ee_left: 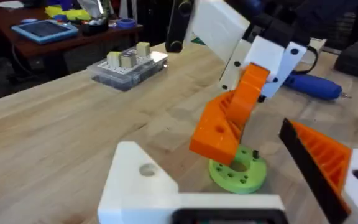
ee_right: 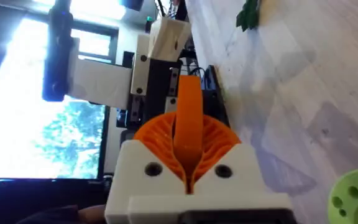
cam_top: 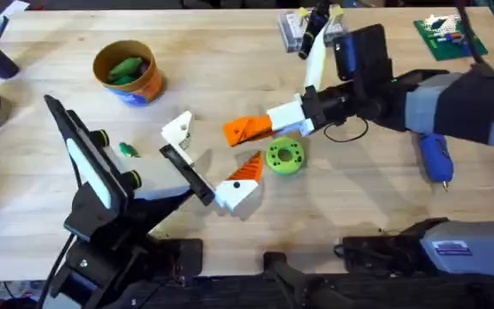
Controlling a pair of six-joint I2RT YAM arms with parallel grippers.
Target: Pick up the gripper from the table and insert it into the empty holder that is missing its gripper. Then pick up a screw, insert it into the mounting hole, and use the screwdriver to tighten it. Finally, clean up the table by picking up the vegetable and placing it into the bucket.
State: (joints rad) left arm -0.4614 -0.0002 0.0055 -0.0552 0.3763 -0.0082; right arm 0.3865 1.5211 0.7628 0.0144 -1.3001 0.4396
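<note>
Pinching the orange wedge gripper (cam_top: 249, 129), right claw (cam_top: 274, 125), ribbed pads

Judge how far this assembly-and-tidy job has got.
Done: nothing finished yet. In hand: the right pincer grips the orange gripper piece, not yet in the empty holder. Left: seating it, the screw, the screwdriver lying on the table, and the vegetable, on the table outside the bucket.
</note>
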